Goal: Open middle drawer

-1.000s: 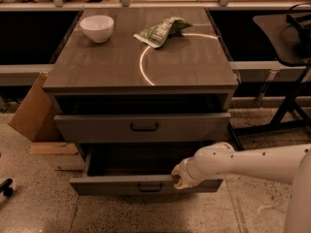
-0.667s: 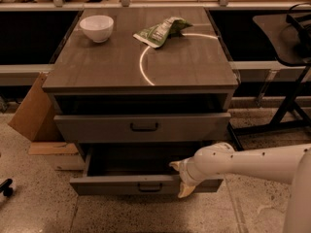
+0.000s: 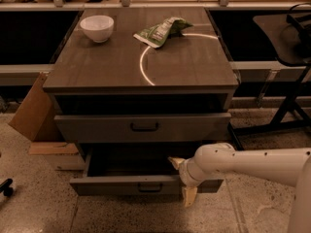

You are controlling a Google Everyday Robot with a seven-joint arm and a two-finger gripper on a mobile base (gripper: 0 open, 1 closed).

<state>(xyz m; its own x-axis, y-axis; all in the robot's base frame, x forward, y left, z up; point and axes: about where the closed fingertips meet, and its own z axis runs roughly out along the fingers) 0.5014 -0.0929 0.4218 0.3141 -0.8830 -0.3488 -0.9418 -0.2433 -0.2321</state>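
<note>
The middle drawer has a wide grey-brown front with a small dark loop handle at its centre. It stands slightly forward of the cabinet, under the dark top slot. Below it, the bottom drawer is pulled out further. My gripper, on a white arm coming in from the right, is at the right part of the bottom drawer's front. It is open, with one cream finger over the drawer's inside and the other outside its front. It is below and to the right of the middle drawer's handle and does not touch it.
On the cabinet top are a white bowl and a green snack bag. A cardboard box leans at the left. A black stand's legs are at the right. The floor is speckled.
The gripper's fingers have spread apart at the bottom drawer's front. The arm and both drawers have hardly moved.
</note>
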